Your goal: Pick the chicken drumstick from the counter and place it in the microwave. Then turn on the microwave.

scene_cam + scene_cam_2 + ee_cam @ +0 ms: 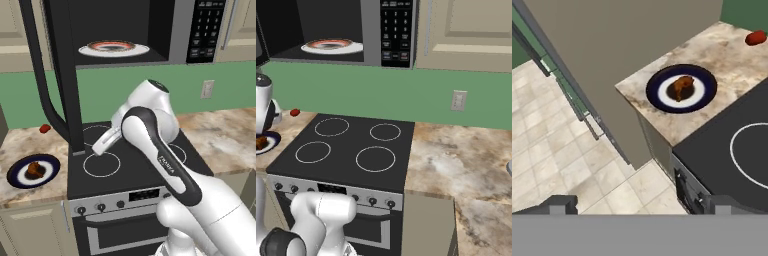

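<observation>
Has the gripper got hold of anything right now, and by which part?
Nothing. The gripper is open and empty, high above the chicken drumstick, which lies on its plate.

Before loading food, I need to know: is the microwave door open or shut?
Open: the microwave door swings out leftward, exposing the plate inside.

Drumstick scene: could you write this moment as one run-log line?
chicken drumstick: on plate, untouched | microwave: door open | fingers: open, empty, away from it
</observation>
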Tool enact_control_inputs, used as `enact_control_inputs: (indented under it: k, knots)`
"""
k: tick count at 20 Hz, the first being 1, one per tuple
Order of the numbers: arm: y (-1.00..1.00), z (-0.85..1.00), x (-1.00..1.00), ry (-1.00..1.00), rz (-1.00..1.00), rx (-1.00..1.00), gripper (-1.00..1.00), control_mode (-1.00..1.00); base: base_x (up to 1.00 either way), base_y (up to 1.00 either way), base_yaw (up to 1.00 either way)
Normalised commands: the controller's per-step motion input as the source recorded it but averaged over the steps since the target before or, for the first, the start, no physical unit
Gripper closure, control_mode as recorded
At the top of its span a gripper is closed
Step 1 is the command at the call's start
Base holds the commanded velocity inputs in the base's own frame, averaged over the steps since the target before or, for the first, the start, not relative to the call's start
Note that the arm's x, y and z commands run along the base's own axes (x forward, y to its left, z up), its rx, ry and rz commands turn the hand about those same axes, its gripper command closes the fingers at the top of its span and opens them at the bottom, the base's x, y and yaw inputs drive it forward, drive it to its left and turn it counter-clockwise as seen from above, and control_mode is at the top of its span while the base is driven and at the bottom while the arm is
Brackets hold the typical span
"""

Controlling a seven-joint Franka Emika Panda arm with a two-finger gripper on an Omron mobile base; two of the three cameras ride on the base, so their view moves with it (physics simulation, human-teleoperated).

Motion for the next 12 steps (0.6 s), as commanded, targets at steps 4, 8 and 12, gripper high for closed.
enact_control_inputs:
  k: [4,8,12]
  knots:
    - [0.35,-0.34,0.28,-0.04,0.00,0.00,-1.00,-1.00,0.00,0.00,0.00]
    - [0.41,-0.33,0.24,-0.01,0.00,0.00,-1.00,-1.00,0.00,0.00,0.00]
    - [0.44,-0.25,0.17,-0.02,0.00,-0.03,-1.00,-1.00,0.00,0.00,0.00]
